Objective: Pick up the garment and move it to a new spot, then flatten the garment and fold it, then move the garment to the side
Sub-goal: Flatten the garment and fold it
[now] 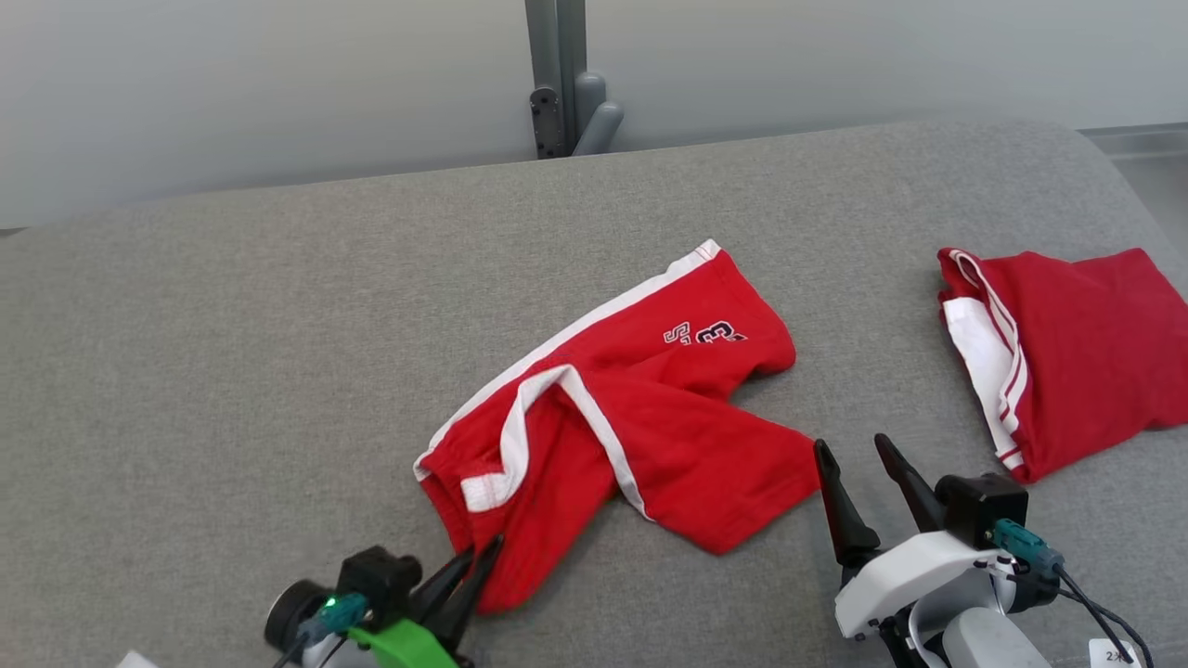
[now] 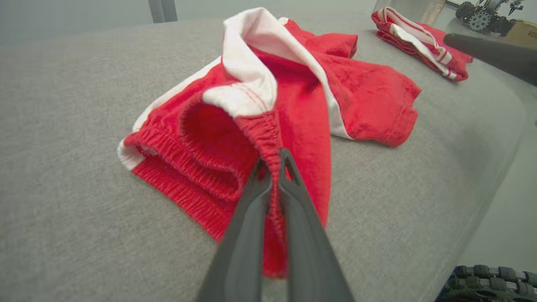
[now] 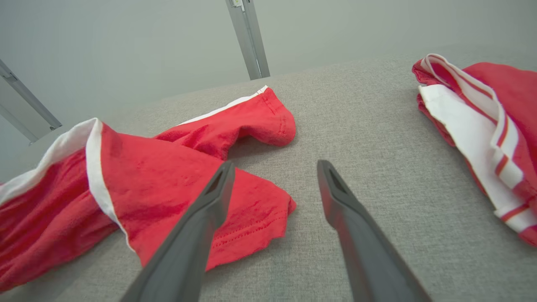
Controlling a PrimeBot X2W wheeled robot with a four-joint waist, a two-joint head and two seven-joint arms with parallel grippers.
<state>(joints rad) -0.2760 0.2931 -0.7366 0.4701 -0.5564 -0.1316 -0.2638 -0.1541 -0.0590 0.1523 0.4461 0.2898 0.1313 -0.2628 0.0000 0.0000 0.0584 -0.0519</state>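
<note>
Left claw (image 2: 272,158) pinches the waistband (image 2: 268,132) of the red shorts (image 1: 668,417); right claw (image 1: 849,443) spread by a leg hem (image 3: 268,235)

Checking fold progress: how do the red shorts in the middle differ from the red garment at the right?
The red shorts with white side stripes lie rumpled and spread; the red-and-white garment at the right is folded compactly. The left gripper pinches the shorts' waistband; nothing touches the folded garment. Both are red with white trim, on grey fabric.
</note>
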